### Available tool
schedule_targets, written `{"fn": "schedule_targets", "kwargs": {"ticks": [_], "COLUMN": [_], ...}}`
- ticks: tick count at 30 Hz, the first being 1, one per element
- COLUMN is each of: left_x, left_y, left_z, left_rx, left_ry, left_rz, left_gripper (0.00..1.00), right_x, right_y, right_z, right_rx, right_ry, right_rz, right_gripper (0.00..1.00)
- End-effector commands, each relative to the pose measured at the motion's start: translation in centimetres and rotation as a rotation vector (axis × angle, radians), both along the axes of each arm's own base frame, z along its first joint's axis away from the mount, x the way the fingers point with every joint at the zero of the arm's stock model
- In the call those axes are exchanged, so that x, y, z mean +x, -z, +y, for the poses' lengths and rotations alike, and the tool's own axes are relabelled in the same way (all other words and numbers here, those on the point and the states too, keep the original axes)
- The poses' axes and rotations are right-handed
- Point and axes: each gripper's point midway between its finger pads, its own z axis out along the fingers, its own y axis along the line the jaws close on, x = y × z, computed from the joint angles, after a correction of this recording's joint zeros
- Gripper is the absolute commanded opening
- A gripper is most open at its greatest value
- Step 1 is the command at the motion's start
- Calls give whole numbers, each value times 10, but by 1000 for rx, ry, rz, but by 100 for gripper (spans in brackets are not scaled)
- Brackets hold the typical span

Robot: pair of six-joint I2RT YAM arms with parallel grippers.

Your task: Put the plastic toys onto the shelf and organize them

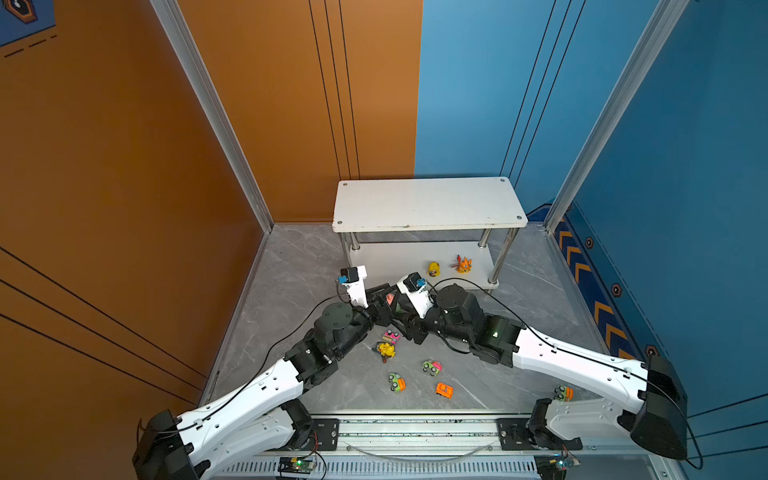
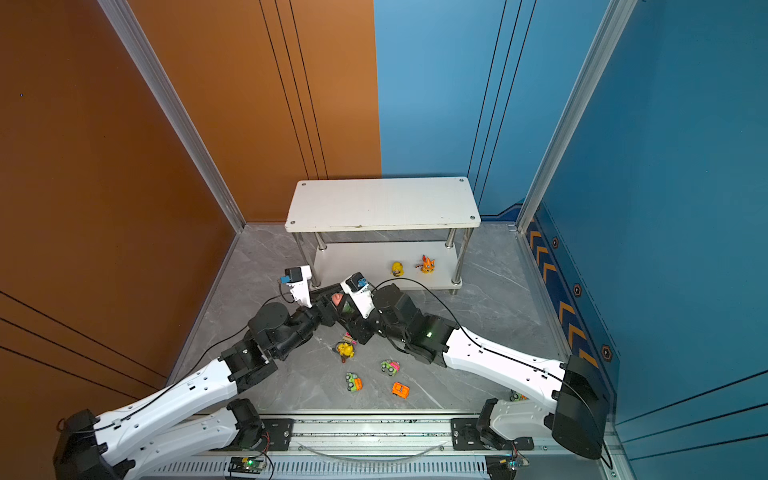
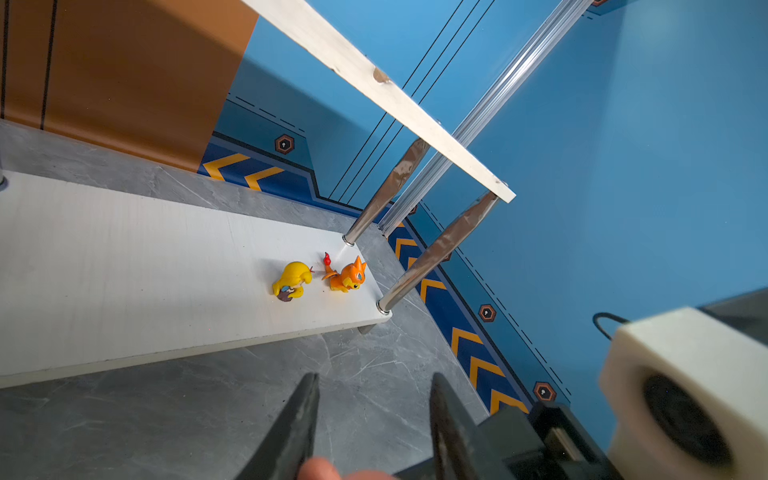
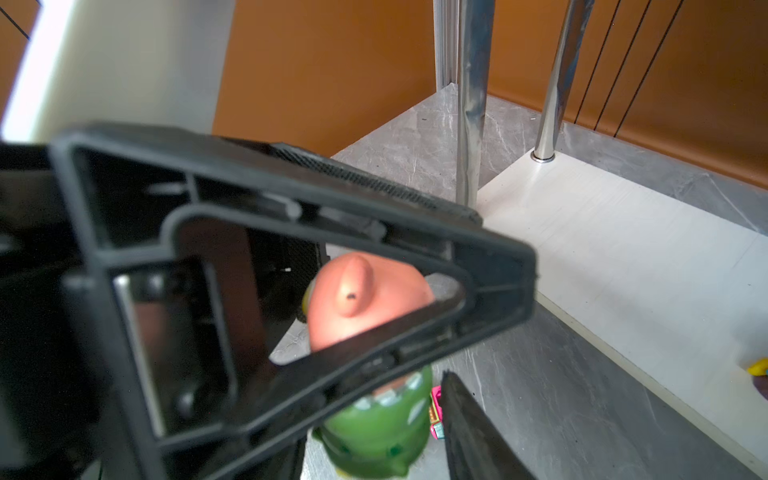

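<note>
pink-and-green toy point(image 4: 370, 303): blurred, part-hidden by left jaws | car point(image 1: 563, 392): half behind right arm point(image 1: 582, 365)

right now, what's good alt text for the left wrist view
A yellow figurine and an orange figurine sit side by side on the shelf's lower white board, near its chrome legs. Closer in, the left gripper's fingers flank a pink toy.

Grey marbled tabletop point(image 1: 291, 270) — shelf point(image 1: 428, 203) and scattered toys point(image 1: 432, 367) on it, yellow figurine point(image 1: 434, 269) and orange figurine point(image 1: 464, 264) on the lower board point(image 1: 390, 259).
</note>
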Motion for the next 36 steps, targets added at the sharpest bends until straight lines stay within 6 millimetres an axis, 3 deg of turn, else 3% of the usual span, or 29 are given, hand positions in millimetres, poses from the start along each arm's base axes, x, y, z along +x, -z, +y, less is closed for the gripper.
{"fn": "schedule_targets", "kwargs": {"ticks": [1,7,15,19,23,29,31,32,35,36], "left_x": [-8,-8,-9,-7,-2,0,-7,-13,-29,-34], "left_y": [-4,-3,-7,-9,-5,8,7,5,-4,-7], "left_z": [-13,-13,-10,-5,0,22,18,12,0,-2], "left_rx": [-50,-65,-147,-206,-264,-338,-342,-344,-366,-376], "left_ry": [82,87,97,99,105,92,144,190,308,336], "left_rz": [17,30,23,18,27,33,18,10,-25,-39], "left_gripper": [0,1,57,73,80,85,85,85,94,95], "right_x": [9,5,9,17,25,22,15,22,16,14], "right_y": [-30,-36,-25,-23,-25,-35,-41,-44,-55,-59], "right_z": [8,4,-8,-20,-30,-43,-41,-48,-48,-47], "right_rx": [156,186,223,294,380,441,457,470,499,506], "right_ry": [7,-19,-13,-5,-14,-75,-117,-109,-158,-173], "right_rz": [-24,-10,57,115,171,215,228,229,234,236], "right_gripper": [38,20,13,11,10,10,10,9,8,3]}}
